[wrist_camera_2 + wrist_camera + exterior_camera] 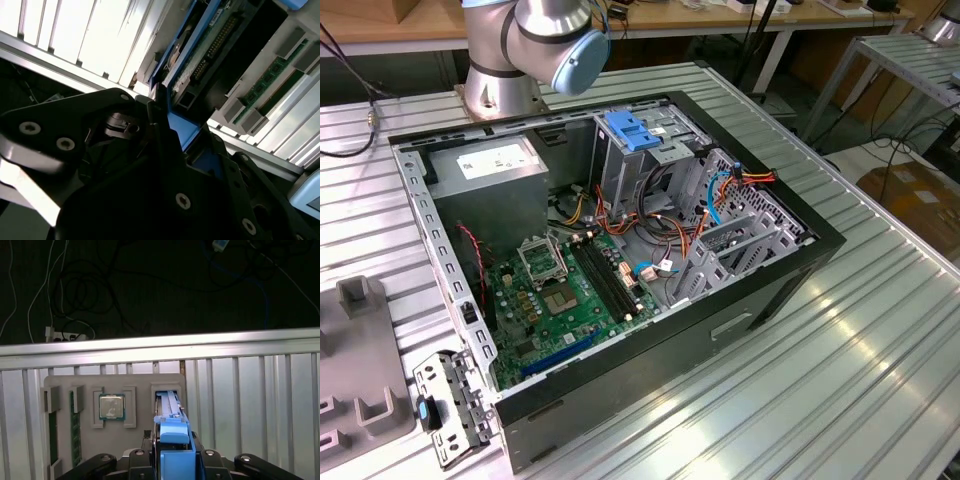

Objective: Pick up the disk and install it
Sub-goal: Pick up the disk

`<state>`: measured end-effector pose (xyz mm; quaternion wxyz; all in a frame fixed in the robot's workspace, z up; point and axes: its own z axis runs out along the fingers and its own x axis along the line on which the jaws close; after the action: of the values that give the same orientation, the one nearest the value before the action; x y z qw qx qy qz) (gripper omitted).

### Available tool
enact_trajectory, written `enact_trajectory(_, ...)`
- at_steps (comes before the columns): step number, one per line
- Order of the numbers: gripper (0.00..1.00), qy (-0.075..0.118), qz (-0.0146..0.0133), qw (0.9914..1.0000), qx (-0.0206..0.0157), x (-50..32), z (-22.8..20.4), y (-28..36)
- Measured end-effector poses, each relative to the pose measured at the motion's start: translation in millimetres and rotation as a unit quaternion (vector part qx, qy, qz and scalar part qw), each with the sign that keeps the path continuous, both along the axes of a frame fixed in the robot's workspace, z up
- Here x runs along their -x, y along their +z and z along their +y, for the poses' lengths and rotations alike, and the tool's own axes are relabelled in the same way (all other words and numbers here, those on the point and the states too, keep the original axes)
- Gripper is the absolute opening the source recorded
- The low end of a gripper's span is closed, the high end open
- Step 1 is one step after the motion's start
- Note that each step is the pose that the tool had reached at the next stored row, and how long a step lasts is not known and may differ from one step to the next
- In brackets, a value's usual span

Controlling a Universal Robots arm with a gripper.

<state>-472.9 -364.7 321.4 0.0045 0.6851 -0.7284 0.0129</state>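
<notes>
One disk stands on edge in the slot of a grey parts tray, taken by its blue carrier rail as a robot arm works at a computer assembly bench. In the first wrist view the gripper straddles the rail, and its jaws look pressed onto the blue plastic rather than spread. Whether the disk has left the slot cannot be told. The edge-up storage appears deliberate: it offers the narrow rail to the jaws and leaves the broad faces untouched. The second wrist view shows the connector pins along the disk's end, clear of the grip. A processor chip and memory sticks lie in neighbouring recesses of the same tray, each kept apart from the rest. In the exterior view the computer case lies on its side on the ribbed aluminium table with its panel off. That leaves the motherboard, power supply and metal drive cage facing upward, open to a reach from above. The arm's base stands at the case's far side.
</notes>
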Motion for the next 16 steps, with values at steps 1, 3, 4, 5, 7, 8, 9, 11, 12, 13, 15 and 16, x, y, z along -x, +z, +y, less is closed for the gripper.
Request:
enact_trajectory(1,0.37,0.000,0.0000,1.00000,0.0000,0.0,0.0,1.9)
enact_trajectory(3,0.37,0.000,-0.0001,1.00000,0.0002,0.0,0.0,6.0)
enact_trajectory(4,0.37,0.000,-0.0001,1.00000,0.0003,0.0,0.0,8.1)
enact_trajectory(5,0.37,0.000,-0.0001,1.00000,0.0003,0.0,0.0,9.7)
enact_trajectory(7,0.37,0.000,-0.0002,1.00000,0.0003,0.0,0.0,13.1)
enact_trajectory(8,0.37,0.000,-0.0002,1.00000,0.0004,0.0,0.0,14.9)
enact_trajectory(9,0.37,0.000,-0.0002,1.00000,0.0004,0.0,0.0,16.0)
enact_trajectory(11,0.37,0.000,-0.0003,1.00000,0.0004,0.0,0.0,17.4)
enact_trajectory(12,0.37,0.000,-0.0004,1.00000,0.0003,0.0,0.0,17.5)
enact_trajectory(13,0.37,0.000,-0.0004,1.00000,0.0003,0.0,0.0,17.5)
enact_trajectory(15,0.37,0.000,-0.0002,1.00000,0.0004,0.0,0.0,17.8)
enact_trajectory(16,0.37,0.000,-0.0003,1.00000,0.0004,0.0,0.0,17.7)
